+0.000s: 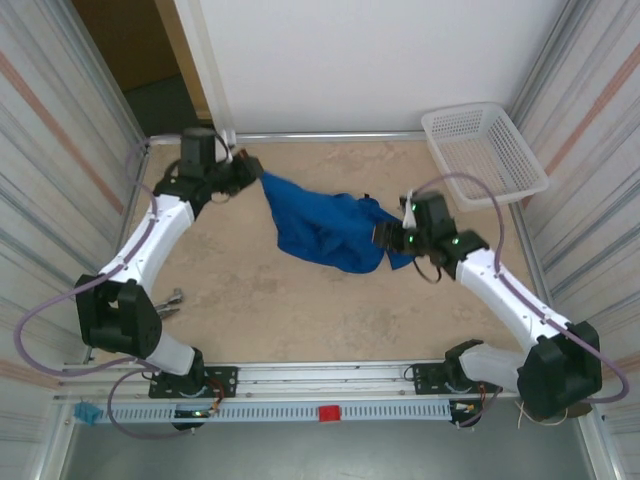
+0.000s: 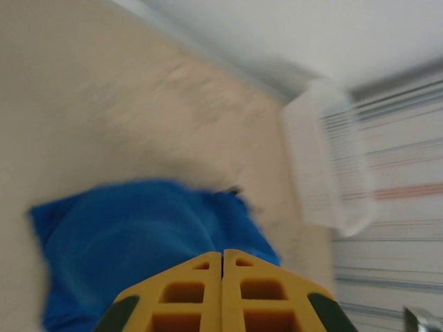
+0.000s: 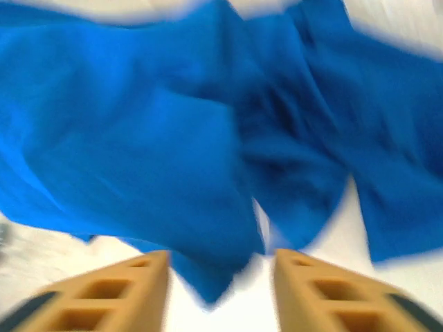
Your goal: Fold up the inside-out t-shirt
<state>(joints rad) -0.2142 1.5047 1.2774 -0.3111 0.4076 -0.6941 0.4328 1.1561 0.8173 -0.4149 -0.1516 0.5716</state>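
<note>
The left gripper (image 1: pixel 251 171), jaws together, pinches a corner of the crumpled royal-blue cloth t-shirt (image 1: pixel 322 226); the right gripper (image 3: pixel 221 257) has its jaws apart at the opposite edge.

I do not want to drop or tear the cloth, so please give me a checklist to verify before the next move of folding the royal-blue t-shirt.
1. Left gripper shut on a corner of the royal-blue soft cloth t-shirt: ok.
2. Right gripper has a grip: not ok, the jaws stand apart and the cloth is not clamped.
3. Shirt spread flat on the beige table: not ok, it is bunched.
4. White plastic lattice basket apart from the shirt: ok.
5. Which side the print faces: cannot tell.
</note>
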